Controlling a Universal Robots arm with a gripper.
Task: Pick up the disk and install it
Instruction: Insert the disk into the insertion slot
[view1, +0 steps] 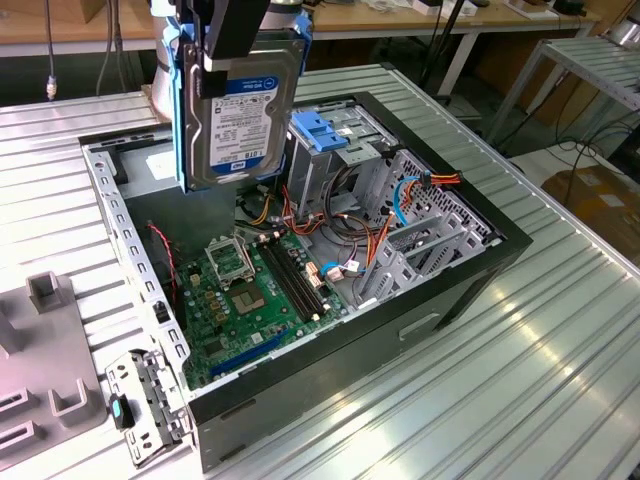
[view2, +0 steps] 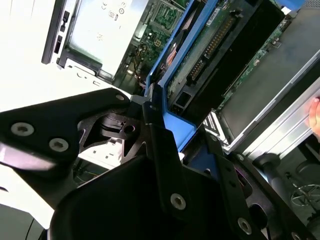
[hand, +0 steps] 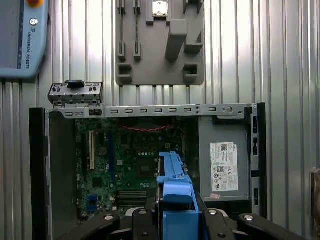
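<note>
The disk (view1: 240, 115) hangs upright above the open computer case (view1: 470, 285), over its far corner on the exterior view's left. It is a silver drive with a white and blue label, framed by blue rails. My gripper (view1: 235, 50) holds its upper end. In the first wrist view the disk (hand: 175, 197) appears edge-on between my black fingers (hand: 142, 222), above the motherboard (hand: 135, 160). The second wrist view looks along the disk's underside (view2: 220, 45), with a blue rail held in my gripper (view2: 187, 150).
Inside the case stands a metal drive cage (view1: 335, 170) topped by a bare blue bracket (view1: 322, 130), with cables beside it. A grey power supply (hand: 225, 165) fills one corner. A grey fixture plate (hand: 160, 45) and a pendant (hand: 20, 40) lie on the ribbed table.
</note>
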